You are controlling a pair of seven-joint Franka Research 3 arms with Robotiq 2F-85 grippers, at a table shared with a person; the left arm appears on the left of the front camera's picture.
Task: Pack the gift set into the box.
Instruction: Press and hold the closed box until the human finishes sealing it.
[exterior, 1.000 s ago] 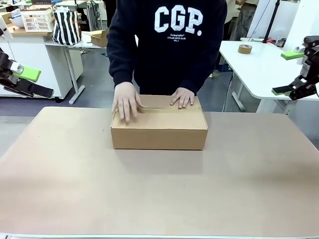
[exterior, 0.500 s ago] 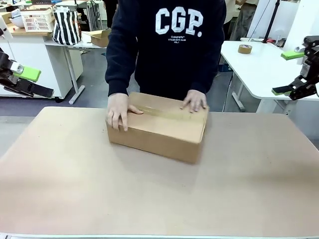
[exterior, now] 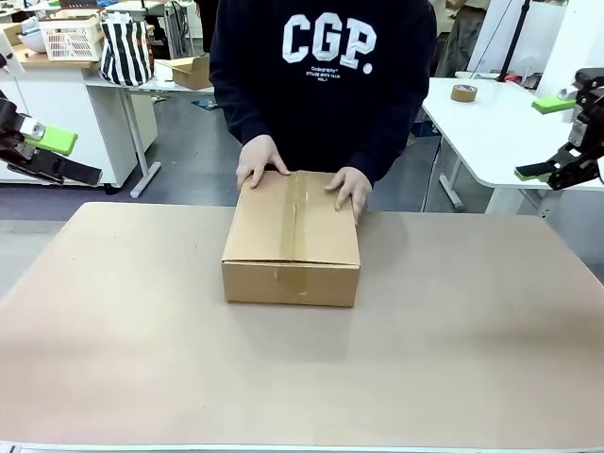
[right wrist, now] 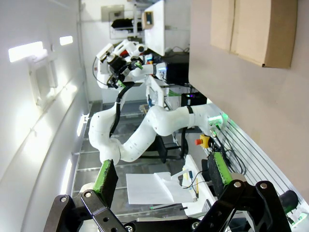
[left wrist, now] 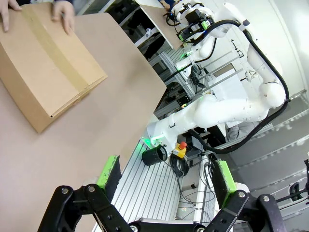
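Cardboard, brown and corrugated, makes up the closed rectangular box (exterior: 292, 236) that sits on the table's far half, near the middle, one short end facing the camera. Its top flaps are shut and a strip of brown tape (exterior: 292, 219) runs along the centre seam and down over the near end. The person in a dark sweatshirt with white letters stands at the far edge; one hand (exterior: 260, 160) rests on the box's far corner at picture left and the other hand (exterior: 350, 190) on the far corner at picture right. The gift set cannot be seen anywhere.

The table (exterior: 302, 377) is covered by a plain tan, matte surface, bare around the box. Behind stand white desks; one carries a white lattice basket (exterior: 71, 38) and a black-and-white striped bag (exterior: 125, 50), with a small open carton (exterior: 192, 71) nearby, and a roll of brown tape (exterior: 462, 92) lies on the white table at picture right.

Both tools hang off the table's sides. The left gripper (left wrist: 166, 176) has its green-padded fingers spread wide, grasping nothing; the right gripper (right wrist: 161, 176) is likewise splayed and empty.
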